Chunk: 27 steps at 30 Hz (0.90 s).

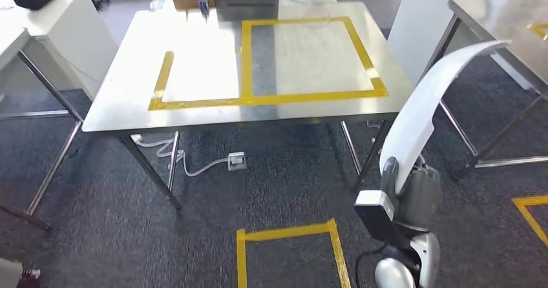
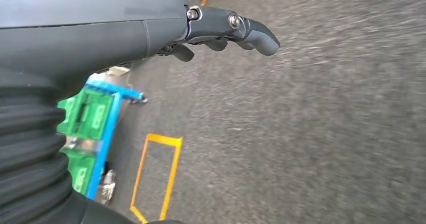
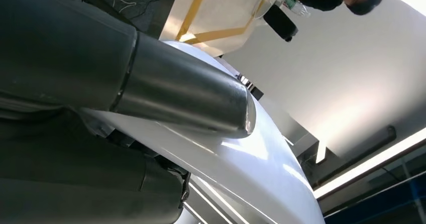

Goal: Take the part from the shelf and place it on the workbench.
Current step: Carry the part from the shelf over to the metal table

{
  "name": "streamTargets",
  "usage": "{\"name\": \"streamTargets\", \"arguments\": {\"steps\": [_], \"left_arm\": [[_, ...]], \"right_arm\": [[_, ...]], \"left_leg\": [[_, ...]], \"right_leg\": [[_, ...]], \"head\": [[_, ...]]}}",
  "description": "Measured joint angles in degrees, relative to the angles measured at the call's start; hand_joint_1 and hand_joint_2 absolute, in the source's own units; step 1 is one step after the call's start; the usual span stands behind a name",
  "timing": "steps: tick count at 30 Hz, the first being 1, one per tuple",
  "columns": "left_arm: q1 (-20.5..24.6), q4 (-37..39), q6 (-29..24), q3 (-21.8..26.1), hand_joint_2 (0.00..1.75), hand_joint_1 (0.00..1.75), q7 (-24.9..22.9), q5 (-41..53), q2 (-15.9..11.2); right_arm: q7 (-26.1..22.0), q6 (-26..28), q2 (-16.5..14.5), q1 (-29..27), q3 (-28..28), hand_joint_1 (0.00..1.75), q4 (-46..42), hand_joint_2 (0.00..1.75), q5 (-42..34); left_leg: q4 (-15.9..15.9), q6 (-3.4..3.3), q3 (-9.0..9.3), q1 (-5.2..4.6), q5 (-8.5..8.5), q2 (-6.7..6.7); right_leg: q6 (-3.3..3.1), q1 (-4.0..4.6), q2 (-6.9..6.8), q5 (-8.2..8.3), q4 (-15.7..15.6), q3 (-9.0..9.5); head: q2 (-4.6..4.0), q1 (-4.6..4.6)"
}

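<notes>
A long white curved part (image 1: pixel 432 101) stands upright at the right, just off the workbench's near right corner. My right hand (image 1: pixel 404 194) grips its lower end. In the right wrist view the white part (image 3: pixel 261 158) runs past the thick thumb (image 3: pixel 191 93), which presses on it. The steel workbench (image 1: pixel 194 110) lies ahead, with a yellow tape rectangle (image 1: pixel 310 96) marked on its top. My left hand (image 2: pixel 221 30) hangs over the carpet with its fingers loosely extended and nothing in them.
A second steel table (image 1: pixel 510 23) stands to the right and a white table (image 1: pixel 58 23) to the left. A cable and socket box (image 1: pixel 236 161) lie under the workbench. A yellow tape square (image 1: pixel 291 249) marks the floor. A blue rack with green bins (image 2: pixel 95 128) stands behind.
</notes>
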<state>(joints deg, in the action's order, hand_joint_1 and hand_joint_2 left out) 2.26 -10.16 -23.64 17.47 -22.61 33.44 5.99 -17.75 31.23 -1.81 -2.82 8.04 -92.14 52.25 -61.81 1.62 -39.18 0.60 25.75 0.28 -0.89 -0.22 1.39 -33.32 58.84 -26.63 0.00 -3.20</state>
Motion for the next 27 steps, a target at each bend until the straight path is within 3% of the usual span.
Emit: {"name": "streamTargets", "arguments": {"steps": [1, 3, 4, 6, 7, 9, 10, 11, 12, 15, 16, 18, 19, 20, 22, 23, 25, 26, 27], "left_arm": [[-0.04, 0.03, 0.25, -0.01, 1.75, 0.0, 0.19, 0.08, 0.02], [0.2, -0.04, 0.8, -0.05, 1.75, 0.0, 0.02, 0.3, 0.11], [0.37, -0.08, 0.99, -0.12, 1.75, 0.0, -0.25, 0.55, 0.14], [0.7, -0.11, 1.02, -0.42, 1.75, 0.0, -0.38, 1.17, 0.15], [0.82, -0.12, 1.02, -0.62, 1.75, 0.0, -0.36, 1.51, 0.11], [1.01, -0.12, 1.02, -1.03, 1.75, 0.0, -0.32, 2.19, 0.07], [1.07, -0.12, 1.02, -1.25, 1.75, 0.0, -0.42, 2.61, 0.06], [1.15, -0.11, 1.02, -1.47, 1.75, 0.0, -0.52, 2.99, 0.05], [1.27, -0.11, 1.02, -1.72, 1.75, 0.0, -0.61, 3.37, 0.05], [1.89, -0.04, 1.03, -2.39, 1.75, 0.0, -0.53, 4.18, 0.11], [2.18, -0.05, 1.06, -2.57, 1.75, 0.0, -0.55, 4.36, 0.13], [2.96, -0.21, 1.14, -2.76, 1.75, 0.0, -0.85, 4.67, 0.05], [3.32, -0.27, 1.16, -2.81, 1.75, 0.0, -1.12, 4.79, 0.01], [3.65, -0.3, 1.18, -2.85, 1.75, 0.0, -1.17, 4.89, -0.03], [3.98, -0.28, 1.27, -2.9, 1.75, 0.0, -0.52, 4.94, -0.04], [3.94, -0.26, 1.39, -2.93, 1.75, 0.0, -0.04, 4.96, -0.04], [3.77, -0.2, 1.61, -3.03, 1.75, 0.0, 0.14, 5.04, -0.12], [3.73, -0.16, 1.67, -3.09, 1.75, 0.0, -0.19, 5.09, -0.15], [3.73, -0.13, 1.67, -3.14, 1.75, 0.0, -0.54, 5.15, -0.18]], "right_arm": [[-0.07, -0.32, 0.0, 0.06, 0.0, 1.75, 0.04, 0.0, 0.03], [-0.19, -1.17, 0.0, 0.53, 0.0, 1.75, 0.1, 0.0, 0.08], [-0.27, -1.68, 0.0, 1.07, 0.01, 1.75, 0.26, 0.0, 0.25], [-0.2, -2.66, 0.01, 2.63, 0.13, 1.75, 1.17, 0.0, 0.86], [-0.14, -3.12, 0.04, 3.51, 0.22, 1.75, 2.03, 0.0, 1.15], [0.07, -4.17, 0.21, 5.5, 0.51, 1.75, 4.31, 0.0, 1.34], [0.16, -4.77, 0.34, 6.77, 0.67, 1.75, 5.64, 0.0, 1.21], [0.25, -5.38, 0.46, 8.17, 0.84, 1.75, 6.97, 0.0, 1.03], [0.38, -6.02, 0.61, 9.73, 1.01, 1.75, 8.4, 0.0, 0.87], [1.36, -7.36, 1.26, 15.01, 1.84, 1.75, 13.72, 0.0, 1.32], [1.8, -7.63, 1.46, 17.17, 2.22, 1.75, 15.79, 0.0, 1.73], [2.29, -8.09, 1.67, 22.35, 3.03, 1.75, 19.84, 0.0, 2.46], [2.33, -8.25, 1.72, 24.8, 3.39, 1.75, 21.52, 0.0, 2.66], [2.34, -8.34, 1.76, 26.95, 3.73, 1.75, 23.09, 0.0, 2.8], [2.39, -8.34, 1.83, 29.54, 4.36, 1.75, 25.51, 0.0, 3.0], [2.65, -8.35, 1.84, 30.43, 4.73, 1.75, 26.63, 0.0, 3.33], [3.8, -8.5, 1.85, 32.18, 5.57, 1.75, 29.04, 0.0, 4.54], [4.55, -8.7, 1.86, 33.44, 5.98, 1.75, 30.51, 0.0, 5.35], [5.26, -9.01, 1.85, 35.07, 6.4, 1.75, 32.34, 0.0, 6.18]], "left_leg": [[0.66, -0.48, 0.23, -0.01, -1.16, 0.07], [0.69, -1.47, 1.59, 0.08, -0.63, -0.03], [0.85, -1.92, 2.22, 0.2, -0.23, -0.08], [1.03, -2.53, 3.56, 0.28, 0.69, -0.14], [1.13, -2.71, 4.26, 0.27, 1.34, -0.15], [1.32, -2.81, 5.92, 0.23, 2.8, -0.23], [1.38, -2.81, 6.95, 0.2, 3.62, -0.28], [1.4, -2.79, 8.04, 0.16, 4.44, -0.31], [1.43, -2.77, 9.19, 0.1, 5.34, -0.33], [1.37, -2.3, 11.51, -0.19, 8.08, -0.56], [1.17, -1.97, 12.24, -0.31, 8.73, -0.62], [-0.04, -1.16, 12.99, -0.5, 8.8, -0.58], [-1.9, -0.75, 12.57, -0.52, 7.89, -0.55], [-4.49, -0.4, 11.03, -0.48, 7.03, -0.54], [-10.6, 0.1, 6.4, -0.38, 7.27, -0.51], [-12.76, 0.17, 3.98, -0.37, 9.06, -0.5], [-13.8, 0.09, 0.25, -0.37, 13.91, -0.5], [-12.51, 0.05, -0.89, -0.38, 15.29, -0.5], [-10.15, 0.01, -1.59, -0.39, 14.63, -0.5]], "right_leg": [[0.4, 0.15, 0.08, -0.41, 0.16, 0.69], [1.03, 0.26, 0.03, 0.11, 1.75, 0.94], [1.3, 0.26, -0.21, 1.14, 4.19, -0.08], [1.74, 0.16, -0.78, 2.02, 10.88, -4.72], [1.93, 0.15, -0.95, 0.99, 14.03, -7.5], [2.02, 0.16, -1.01, -3.48, 17.18, -12.14], [1.91, 0.17, -1.01, -5.45, 16.81, -13.63], [1.67, 0.21, -1.01, -5.99, 15.18, -14.48], [1.3, 0.3, -1.02, -4.42, 12.45, -14.91], [0.09, 0.95, -0.87, 7.5, 3.84, -15.1], [-0.08, 1.04, -0.71, 9.71, 2.62, -14.9], [-0.35, 0.89, -0.31, 9.8, 2.26, -13.61], [-0.65, 0.72, -0.25, 9.58, 2.02, -12.74], [-0.99, 0.63, -0.23, 9.16, 1.86, -11.79], [-1.41, 0.52, -0.35, 7.83, 1.47, -9.78], [-1.51, 0.5, -0.36, 7.02, 1.33, -8.74], [-1.59, 0.41, -0.21, 5.21, 1.19, -6.54], [-1.58, 0.36, -0.09, 4.21, 1.18, -5.32], [-1.53, 0.31, 0.0, 3.17, 1.17, -4.05]], "head": [[0.0, -0.03], [0.0, -0.03], [0.0, -0.02], [0.0, 0.07], [0.0, 0.09], [0.0, 0.16], [0.0, 0.17], [0.0, 0.18], [0.0, 0.17], [0.0, 0.18], [0.0, 0.21], [0.0, 0.2], [0.0, 0.14], [0.0, 0.05], [0.0, -0.08], [0.0, -0.1], [0.0, -0.11], [0.0, -0.13], [0.0, -0.13]]}}
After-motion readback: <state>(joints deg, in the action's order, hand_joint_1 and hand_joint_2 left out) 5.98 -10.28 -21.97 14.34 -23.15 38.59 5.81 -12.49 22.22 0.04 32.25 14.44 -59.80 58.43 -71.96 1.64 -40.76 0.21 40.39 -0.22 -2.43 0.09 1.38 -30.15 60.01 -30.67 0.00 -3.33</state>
